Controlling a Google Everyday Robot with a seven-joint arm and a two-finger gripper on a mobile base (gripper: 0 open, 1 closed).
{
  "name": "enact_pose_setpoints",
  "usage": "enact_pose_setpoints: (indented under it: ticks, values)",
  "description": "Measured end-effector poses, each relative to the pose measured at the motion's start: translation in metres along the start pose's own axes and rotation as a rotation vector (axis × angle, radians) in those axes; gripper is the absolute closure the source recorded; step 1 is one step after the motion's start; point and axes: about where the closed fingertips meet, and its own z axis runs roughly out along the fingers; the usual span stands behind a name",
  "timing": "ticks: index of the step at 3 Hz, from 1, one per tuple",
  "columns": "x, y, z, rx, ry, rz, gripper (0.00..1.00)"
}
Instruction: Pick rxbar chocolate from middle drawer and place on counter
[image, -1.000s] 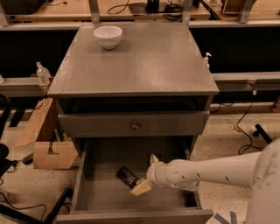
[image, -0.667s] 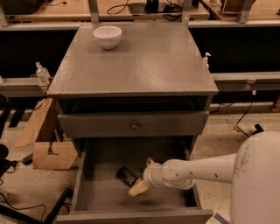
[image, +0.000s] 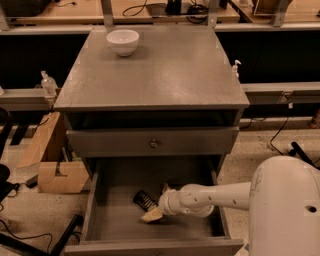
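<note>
The rxbar chocolate (image: 144, 200), a small flat black bar with pale print, lies on the floor of the pulled-out middle drawer (image: 112, 220), left of centre. My gripper (image: 157, 202) reaches into the drawer from the right on a white arm. It is open, right beside the bar's right end, with one pale fingertip (image: 151, 215) just in front of the bar and the other behind it. The bar rests on the drawer floor. The grey counter (image: 165, 75) is the cabinet's top slab above.
A white bowl (image: 123, 41) stands at the counter's back left. A shut drawer front with a round knob (image: 154, 144) hangs above the open drawer. A cardboard box (image: 50, 160) sits on the floor left of the cabinet. My white arm housing (image: 285, 210) fills the lower right.
My gripper has moved a little to the left inside the drawer, closer to the bar. The bar has not moved.
</note>
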Motion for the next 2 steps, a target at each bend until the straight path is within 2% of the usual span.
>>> enact_pose_setpoints:
  ticks: [1, 2]
  values:
    - [-0.004, 0.0021, 0.0011, -0.007, -0.002, 0.008, 0.46]
    - [-0.0073, 0.0023, -0.0024, -0.007, -0.002, 0.008, 0.69]
